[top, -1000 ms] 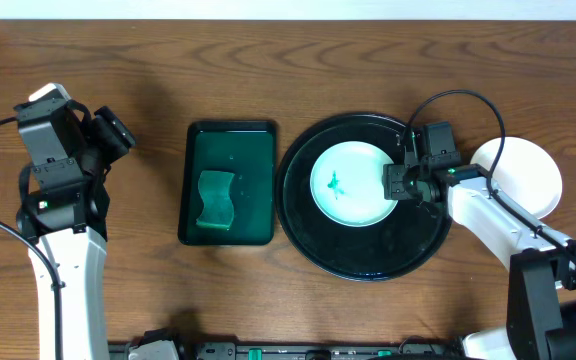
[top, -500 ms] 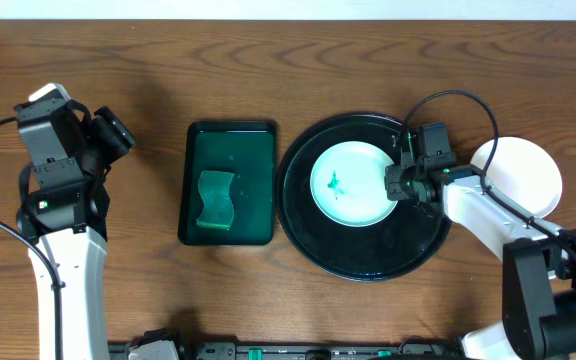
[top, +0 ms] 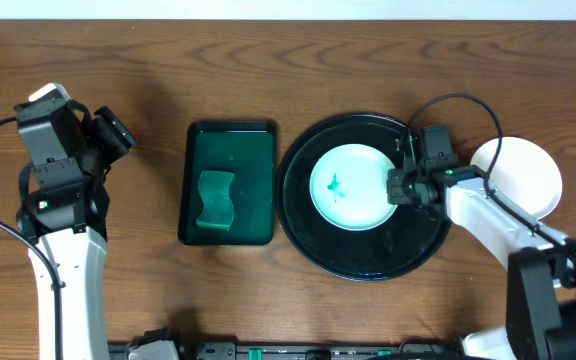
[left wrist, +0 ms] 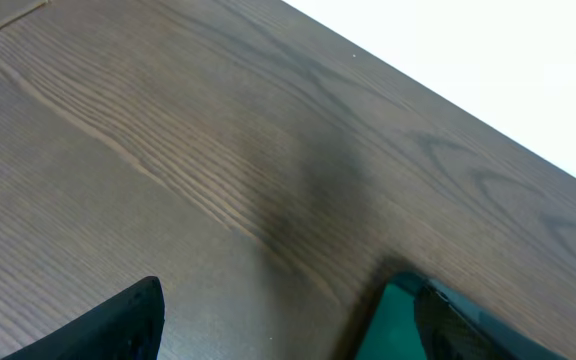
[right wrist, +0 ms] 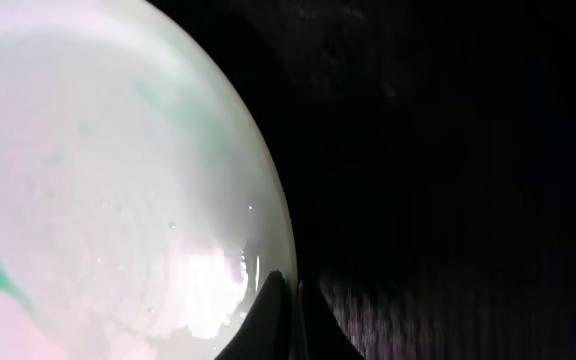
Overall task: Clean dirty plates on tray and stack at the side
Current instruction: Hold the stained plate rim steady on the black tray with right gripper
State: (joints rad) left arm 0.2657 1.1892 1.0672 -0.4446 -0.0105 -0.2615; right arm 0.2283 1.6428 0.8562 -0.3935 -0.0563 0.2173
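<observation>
A dark wooden table seen from above, with a robot arm at either end. Just right of centre lies the large round black tray. On it sits one small pale plate, marked left of its middle with a green smear.

The right gripper reaches in from the right and rests at that plate's right-hand rim. In its wrist camera the two dark fingertips are pressed together with hardly a line between them, their points right at the glossy edge of the plate, with the black tray floor beside it. Whether the rim is caught between them I cannot tell.

On the bare table to the right of the tray, just beside it, is another white plate, partly covered by the right arm - clean-looking from here.

Left of the black tray sits a smaller rectangular green tray with a green sponge in its near half.

The left gripper hangs over bare wood well to the left, its jaws wide apart and holding nothing - its camera shows two dark fingers and a corner of the green tray.
</observation>
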